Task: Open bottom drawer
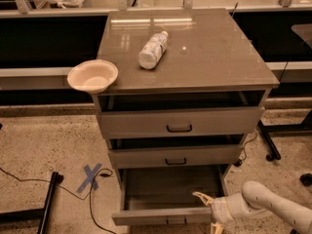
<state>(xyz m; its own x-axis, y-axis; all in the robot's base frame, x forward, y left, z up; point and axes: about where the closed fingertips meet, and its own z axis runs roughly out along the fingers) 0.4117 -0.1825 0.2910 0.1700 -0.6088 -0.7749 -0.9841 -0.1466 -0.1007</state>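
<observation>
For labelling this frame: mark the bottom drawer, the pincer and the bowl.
bottom drawer [165, 191], camera view, the bare floor inside it.
pincer [207, 209], camera view, its tip at the right end of the drawer's front.
bowl [92, 76], camera view, its inner hollow.

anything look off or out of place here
The bowl overhangs the left edge of the cabinet top, and the bottle lies on its side. The hand is at the open bottom drawer front's right end.
</observation>
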